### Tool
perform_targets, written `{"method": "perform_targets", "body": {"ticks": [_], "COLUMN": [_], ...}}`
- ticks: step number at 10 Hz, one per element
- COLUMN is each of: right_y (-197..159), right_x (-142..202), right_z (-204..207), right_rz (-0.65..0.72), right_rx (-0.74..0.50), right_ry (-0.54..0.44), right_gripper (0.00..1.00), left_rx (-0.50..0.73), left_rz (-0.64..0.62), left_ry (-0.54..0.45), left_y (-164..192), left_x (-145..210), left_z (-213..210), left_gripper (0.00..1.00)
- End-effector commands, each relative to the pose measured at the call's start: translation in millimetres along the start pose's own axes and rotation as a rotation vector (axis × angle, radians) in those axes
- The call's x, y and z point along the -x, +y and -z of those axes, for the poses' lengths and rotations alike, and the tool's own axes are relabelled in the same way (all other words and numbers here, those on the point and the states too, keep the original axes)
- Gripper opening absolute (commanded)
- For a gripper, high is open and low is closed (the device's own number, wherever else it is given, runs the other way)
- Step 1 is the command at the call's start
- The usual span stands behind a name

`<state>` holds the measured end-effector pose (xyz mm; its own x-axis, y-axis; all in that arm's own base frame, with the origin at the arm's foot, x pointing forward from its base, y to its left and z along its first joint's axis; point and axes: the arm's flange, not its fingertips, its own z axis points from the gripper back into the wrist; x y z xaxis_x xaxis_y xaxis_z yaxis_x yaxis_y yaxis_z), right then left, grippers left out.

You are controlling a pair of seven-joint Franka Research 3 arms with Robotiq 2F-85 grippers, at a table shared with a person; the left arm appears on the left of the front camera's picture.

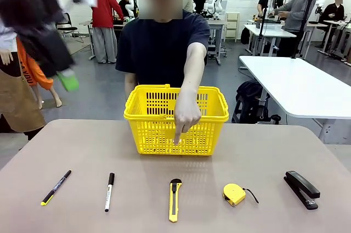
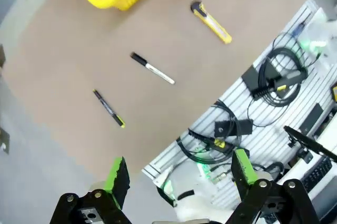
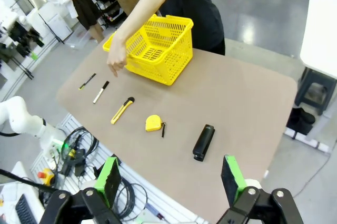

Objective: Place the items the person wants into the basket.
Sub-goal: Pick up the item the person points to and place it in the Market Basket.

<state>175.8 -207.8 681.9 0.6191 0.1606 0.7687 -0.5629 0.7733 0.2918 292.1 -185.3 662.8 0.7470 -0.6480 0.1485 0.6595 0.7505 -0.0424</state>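
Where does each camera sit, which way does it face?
Front: between the arms, facing the person across the table; left arm raised, person's hand pointing before the basket.
Left wrist: high, looking down past the open left gripper at pen, marker, table edge.
Right wrist: high at the stapler end, over the open right gripper, whole table.
Shared: all three show the utility knife.
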Motion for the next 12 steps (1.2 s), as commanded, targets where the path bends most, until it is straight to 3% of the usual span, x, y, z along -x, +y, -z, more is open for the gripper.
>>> {"method": "perform_targets", "body": {"ticks": [1,3,4,7,9,10,11,12], "right_y": [-1.4,-1.4,-1.4,-1.4,-1.4,-1.4,-1.4,-1.4], "right_x": [-0.8,-0.8,-0.8,-0.8,-0.8,-0.8,-0.8,-0.8], "right_z": [4.6,4.6,4.6,4.6,4.6,4.6,4.6,4.6], "right_rz": [-0.003,-0.003,-0.003,-0.003,-0.003,-0.003,-0.003,-0.003], "right_rx": [-0.006,-0.006,-0.006,-0.006,-0.006,-0.006,-0.006,-0.006], "right_ry": [-0.019,-0.019,-0.019,-0.019,-0.019,-0.019,-0.019,-0.019], "right_gripper": [1.00,1.00,1.00,1.00,1.00,1.00,1.00,1.00], "left_rx": [-0.069,-0.211,-0.214,-0.169,-0.141,-0.143,-0.133,-0.133], "left_rz": [-0.093,-0.215,-0.260,-0.339,-0.330,-0.315,-0.325,-0.325], "left_ry": [0.073,0.089,0.102,0.019,0.003,-0.054,0.029,0.029], "left_y": [-23.1,-47.1,-53.3,-66.2,-61.0,-57.1,-63.1,-63.1], "left_x": [-26.2,-48.3,-60.7,-89.8,-87.9,-81.8,-93.0,-93.0], "left_z": [33.3,92.5,117.6,155.5,164.3,154.8,164.3,164.3], "left_gripper": [1.00,1.00,1.00,1.00,1.00,1.00,1.00,1.00]}}
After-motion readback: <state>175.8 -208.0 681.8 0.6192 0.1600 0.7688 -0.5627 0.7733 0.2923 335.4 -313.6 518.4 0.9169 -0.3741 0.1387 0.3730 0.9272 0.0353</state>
